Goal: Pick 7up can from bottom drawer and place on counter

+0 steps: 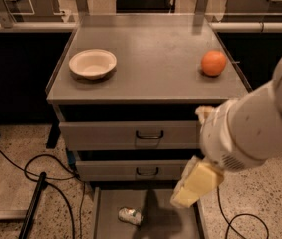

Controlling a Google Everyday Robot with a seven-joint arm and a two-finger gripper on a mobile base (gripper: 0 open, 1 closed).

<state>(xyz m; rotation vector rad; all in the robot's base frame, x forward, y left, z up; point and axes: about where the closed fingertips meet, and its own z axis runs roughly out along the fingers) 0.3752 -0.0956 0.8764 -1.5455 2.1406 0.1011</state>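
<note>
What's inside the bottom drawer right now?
The 7up can lies on its side on the bottom drawer floor, left of middle. The gripper hangs over the drawer's right side and hides the floor beneath it. Nothing else shows inside.

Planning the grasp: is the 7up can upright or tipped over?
Tipped: the 7up can lies on its side on the bottom drawer floor. The gripper hangs to its right, not touching it.
</note>
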